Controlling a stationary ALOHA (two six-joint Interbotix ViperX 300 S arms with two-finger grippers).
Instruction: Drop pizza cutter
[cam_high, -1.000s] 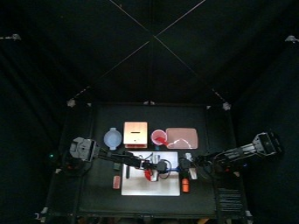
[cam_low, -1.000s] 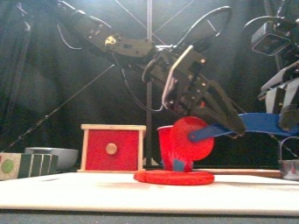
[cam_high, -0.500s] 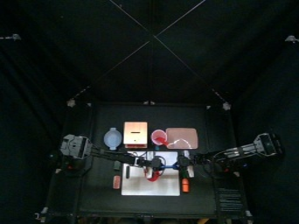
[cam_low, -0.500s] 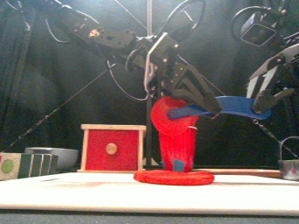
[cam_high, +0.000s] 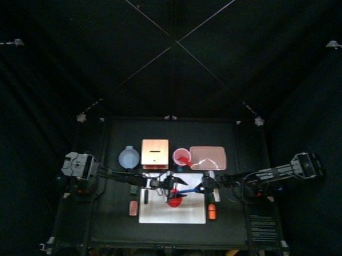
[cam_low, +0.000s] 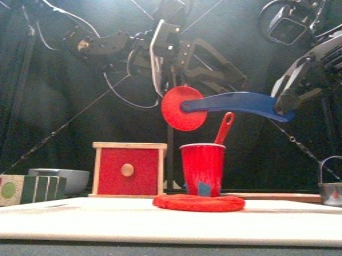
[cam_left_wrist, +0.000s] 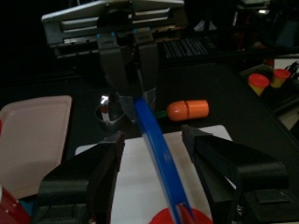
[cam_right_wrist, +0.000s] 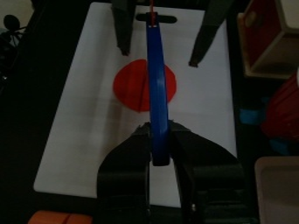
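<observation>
Fingers of the right gripper (cam_right_wrist: 156, 156) were clamped on the blue handle of the pizza cutter (cam_low: 230, 103), holding it level above the red cup (cam_low: 203, 168), while the left gripper (cam_left_wrist: 152, 164) stood spread wide around its far end, having let go so the drop could follow

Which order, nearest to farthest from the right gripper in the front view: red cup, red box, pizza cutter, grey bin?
1. pizza cutter: held in the right gripper, up high on the right.
2. red cup: below it, at centre.
3. red box: left of the cup.
4. grey bin: far left.
</observation>
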